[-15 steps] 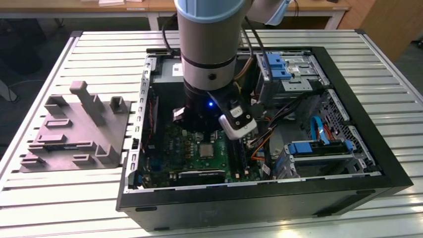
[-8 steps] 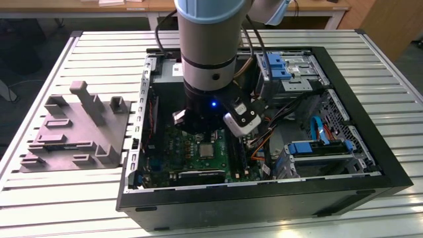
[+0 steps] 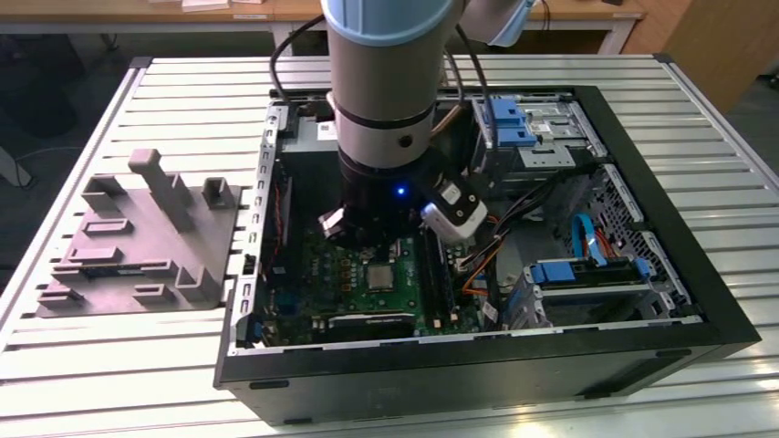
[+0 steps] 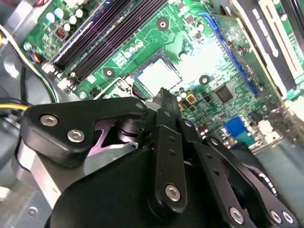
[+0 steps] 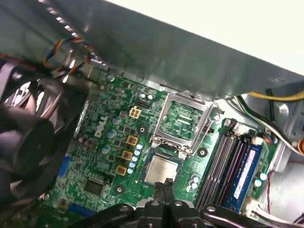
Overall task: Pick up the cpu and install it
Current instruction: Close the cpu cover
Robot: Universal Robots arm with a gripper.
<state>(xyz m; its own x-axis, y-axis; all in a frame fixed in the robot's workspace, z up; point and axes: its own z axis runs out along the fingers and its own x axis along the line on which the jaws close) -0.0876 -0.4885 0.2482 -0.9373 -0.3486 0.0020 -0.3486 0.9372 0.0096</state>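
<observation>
Gripper (image 5: 164, 186), fingers together (nothing clamped), poised at the edge of the cpu (image 5: 161, 170), seated just beside the raised retention frame (image 5: 183, 119). Judged mid-install: frame not yet lowered, calling for no sideways nudge.

Setting: we read a robotics lab | evidence: robot arm (image 3: 383, 91), slatted aluminium bench (image 3: 109, 365), opened computer case (image 3: 487, 370), grey fixture block (image 3: 134, 255), wooden desks (image 3: 122, 11) behind.

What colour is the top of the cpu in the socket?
The cpu has a silvery-grey metal top, clearest in the first wrist view.
</observation>
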